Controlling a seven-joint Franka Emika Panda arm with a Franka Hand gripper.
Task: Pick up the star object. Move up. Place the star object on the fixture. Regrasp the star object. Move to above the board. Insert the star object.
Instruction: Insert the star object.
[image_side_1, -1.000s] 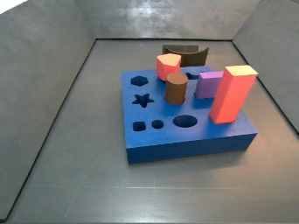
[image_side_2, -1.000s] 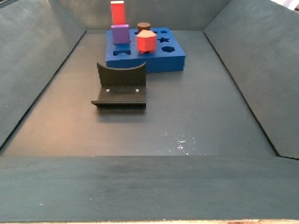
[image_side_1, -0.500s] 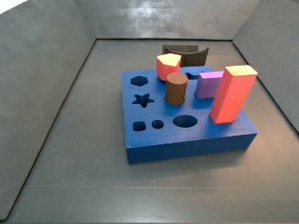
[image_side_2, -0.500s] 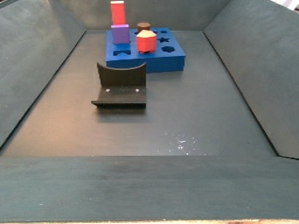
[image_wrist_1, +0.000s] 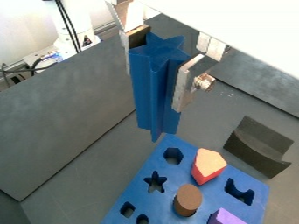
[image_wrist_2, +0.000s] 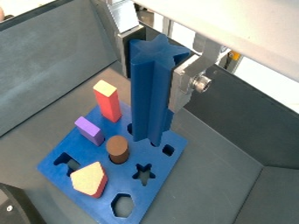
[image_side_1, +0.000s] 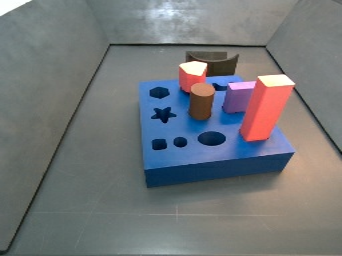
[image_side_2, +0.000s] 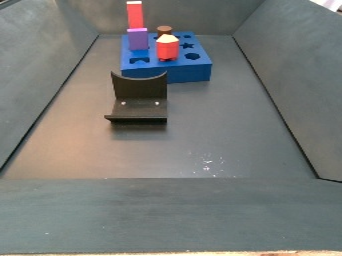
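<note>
In both wrist views the pincer sat nearest the lens, its flat silver fingers clamped on the long dark-blue bar with the star-shaped cross-section, which hung upright and well clear of everything below it. The same bar and pincer showed from the opposite wrist camera, the lower end of the bar suspended over the big thick square blue board with shaped holes.

Farther down in a wrist view lay the star-shaped hole, a brown cylinder peg, a purple block, a tall red block and a salmon-and-yellow pentagon peg. A wrist view caught the small dark fixture with the scooped top beyond the board.

Neither side view showed the pincer or the bar at all; both showed the board, its pegs, the fixture and the grey floor and walls of the enclosure. In a side view the fixture stood nearest, with the board behind it towards 12 o'clock. In a side view the board came first, its star hole at 9 o'clock on the slab, and the fixture sat behind at 12 o'clock.
</note>
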